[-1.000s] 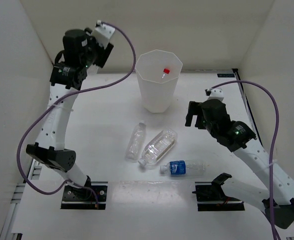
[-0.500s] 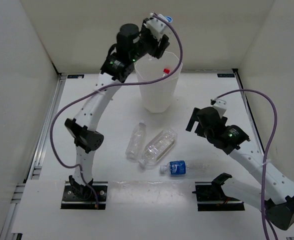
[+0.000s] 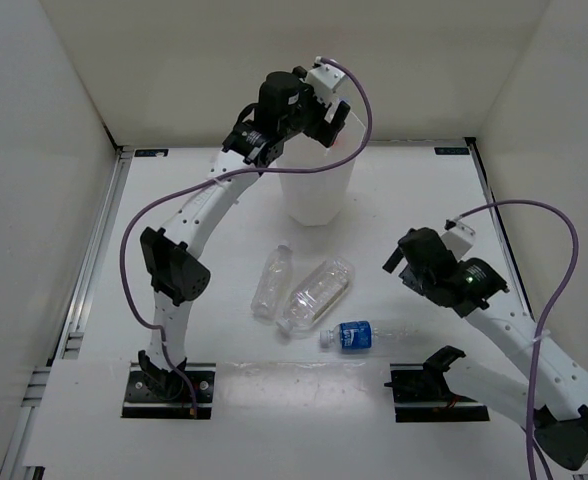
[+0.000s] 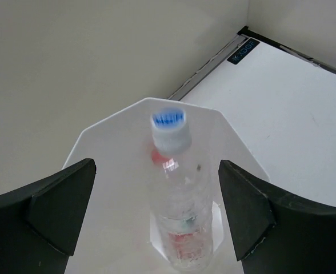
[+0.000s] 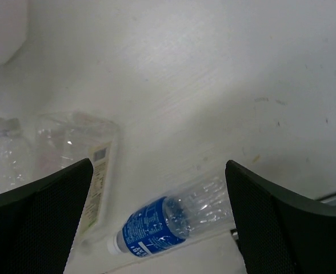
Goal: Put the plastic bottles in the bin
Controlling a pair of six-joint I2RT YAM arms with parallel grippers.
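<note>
The left fingers (image 4: 59, 211) are standing wide apart above the bin (image 4: 99, 130), gripping nothing. Between them a clear blue-capped bottle (image 4: 169, 132) is pointing cap-up, free of both fingers, with its lower end inside the rim. It appears to be dropping in. Beside its neck, the cap of a red-capped bottle (image 4: 155, 157) is showing inside the bin.

The bin is standing at the far middle of the worktop (image 3: 424, 190). Three bottles are lying near the middle: a slim plain bottle (image 3: 272, 283), a fat ribbed bottle (image 3: 317, 293) just beside it, and a blue-labelled bottle (image 3: 359, 335) nearer the arms. The right fingers (image 5: 42, 217) are spread wide and empty, hovering over the blue-labelled bottle.

To finish the release well, the left arm should be holding centred over the opening, fingers apart, until the bottle is below the rim. Lifting straight up should avoid knocking the light bin.
</note>
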